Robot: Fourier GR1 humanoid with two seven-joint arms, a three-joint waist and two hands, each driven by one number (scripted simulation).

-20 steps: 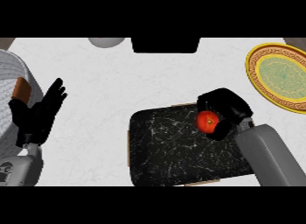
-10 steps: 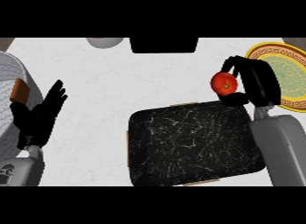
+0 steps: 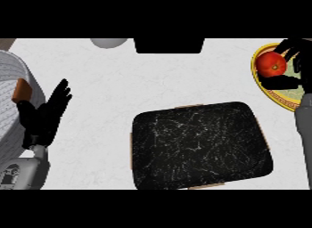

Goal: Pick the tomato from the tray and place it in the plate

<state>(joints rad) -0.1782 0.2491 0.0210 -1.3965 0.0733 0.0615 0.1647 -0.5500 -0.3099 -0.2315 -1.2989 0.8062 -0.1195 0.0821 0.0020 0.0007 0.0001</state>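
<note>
Red tomato (image 3: 270,63) – right hand (image 3: 309,62) grips it (over plate (image 3: 281,96))

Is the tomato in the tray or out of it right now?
Out. The tray shows only its dark surface; the right hand curls round the tomato over the plate. Contact with the plate: cannot tell.

Kitchen: white counter (image 3: 152,80), tray (image 3: 198,147), plate (image 3: 277,99)

White counter (image 3: 106,89), black tray (image 3: 198,147), yellow-rimmed plate (image 3: 281,99)
</note>
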